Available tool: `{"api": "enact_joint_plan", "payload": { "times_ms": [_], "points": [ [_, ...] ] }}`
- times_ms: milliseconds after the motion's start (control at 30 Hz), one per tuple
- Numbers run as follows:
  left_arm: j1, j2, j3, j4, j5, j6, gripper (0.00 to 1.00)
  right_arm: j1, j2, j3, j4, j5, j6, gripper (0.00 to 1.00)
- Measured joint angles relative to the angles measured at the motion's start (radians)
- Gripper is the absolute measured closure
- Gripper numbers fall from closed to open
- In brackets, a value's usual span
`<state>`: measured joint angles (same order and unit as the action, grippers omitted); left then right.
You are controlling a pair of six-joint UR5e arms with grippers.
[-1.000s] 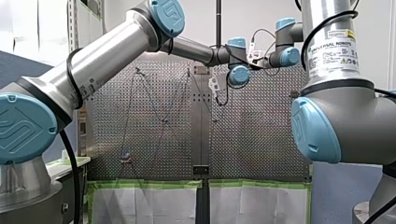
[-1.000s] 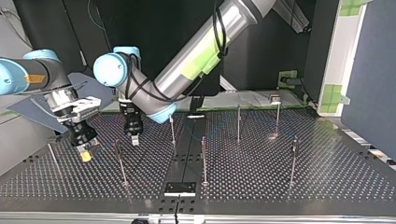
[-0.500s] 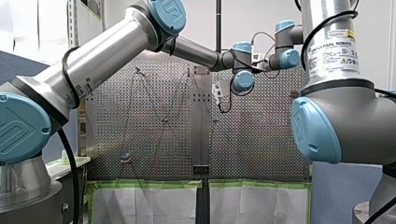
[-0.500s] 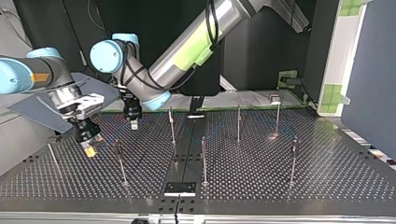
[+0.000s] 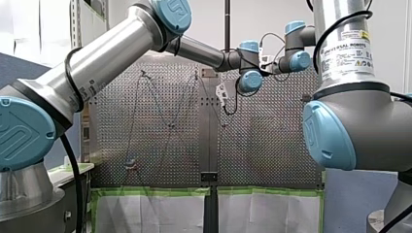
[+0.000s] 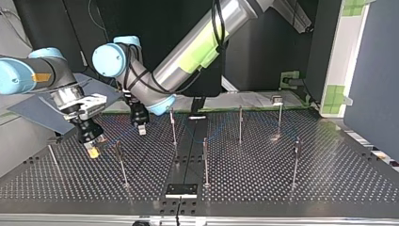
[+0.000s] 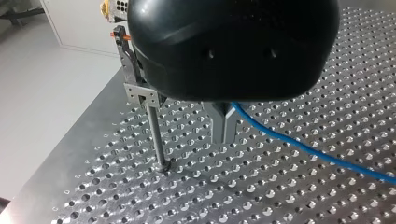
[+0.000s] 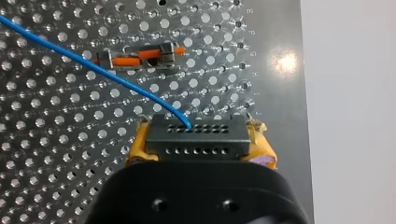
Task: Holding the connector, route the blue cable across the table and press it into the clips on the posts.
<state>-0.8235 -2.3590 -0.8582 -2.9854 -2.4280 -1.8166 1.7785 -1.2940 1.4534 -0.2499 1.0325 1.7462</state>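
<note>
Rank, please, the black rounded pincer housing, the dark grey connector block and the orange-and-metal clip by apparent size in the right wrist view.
1. black rounded housing of my right pincer
2. dark grey connector block
3. orange-and-metal clip; it lies farther from the camera, so its true size is unsure.

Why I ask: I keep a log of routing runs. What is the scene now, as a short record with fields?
right tool: shut on the connector, yellow pads at its sides
blue cable: leaves the connector and runs off above the table
left tool: fingers together, just above the table; the cable comes out from behind them, grip on it unclear
post: upright beside the left tool, with a clip at its top
</note>
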Motion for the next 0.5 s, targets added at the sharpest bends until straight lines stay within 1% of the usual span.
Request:
{"api": "enact_joint_plan", "payload": {
  "times_ms": [133, 367, 500],
  "points": [
    [0.014, 0.009, 0.001, 0.020, 0.013, 0.001, 1.00, 0.000, 0.000, -0.001, -0.002, -0.002, 0.001, 1.00],
    [0.040, 0.023, 0.002, 0.070, 0.069, 0.026, 1.00, -0.004, 0.000, -0.003, -0.006, -0.013, 0.004, 1.00],
    [0.052, 0.023, 0.002, 0.081, 0.099, 0.036, 1.00, -0.009, 0.000, -0.003, -0.007, -0.014, 0.009, 1.00]
  ]
}}
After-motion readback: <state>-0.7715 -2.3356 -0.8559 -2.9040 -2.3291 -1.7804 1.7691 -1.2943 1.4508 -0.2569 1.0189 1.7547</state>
